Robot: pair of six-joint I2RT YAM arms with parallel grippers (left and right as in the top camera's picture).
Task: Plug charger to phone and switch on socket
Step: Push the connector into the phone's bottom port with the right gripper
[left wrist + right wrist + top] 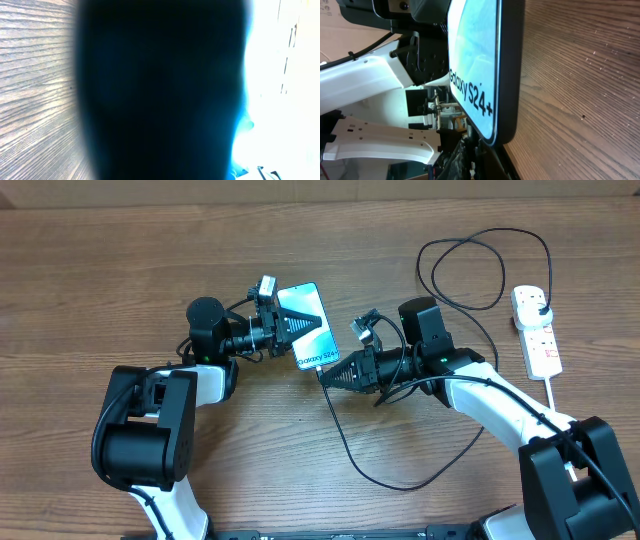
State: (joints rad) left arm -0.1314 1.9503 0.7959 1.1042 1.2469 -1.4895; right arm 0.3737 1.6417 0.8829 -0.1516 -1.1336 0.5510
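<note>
wooden table (pixel 110 260); above it one phone (pixel 308 300), on it one charger cable (pixel 400 487), one power strip (pixel 541 340), two arms.

phone is held up above mid-table, screen up and lit light blue. "galaxy s24+" reads clearly at its near end in the right wrist view.

left gripper (pixel 315 327) lies across the middle of the screen with jaws closed, pinching the phone. it covers much of the screen from above.

right gripper (pixel 325 376) sits just at the phone's near end, jaws closed on the cable's connector end. the tip is hidden between fingers and phone edge, so i cannot tell whether it meets the port.

cable makes two loops: one toward the front edge, passing under the right arm, and one at the far side. its black plug (pixel 537 304) sits in the strip's far outlet.

strip lies well right of the phone. its white lead (pixel 556 395) is lost behind the right arm, and the red switch markings are too small to read.

left wrist view is mostly dark blur, with wood grain on one side and blue-white glare on the other.
</note>
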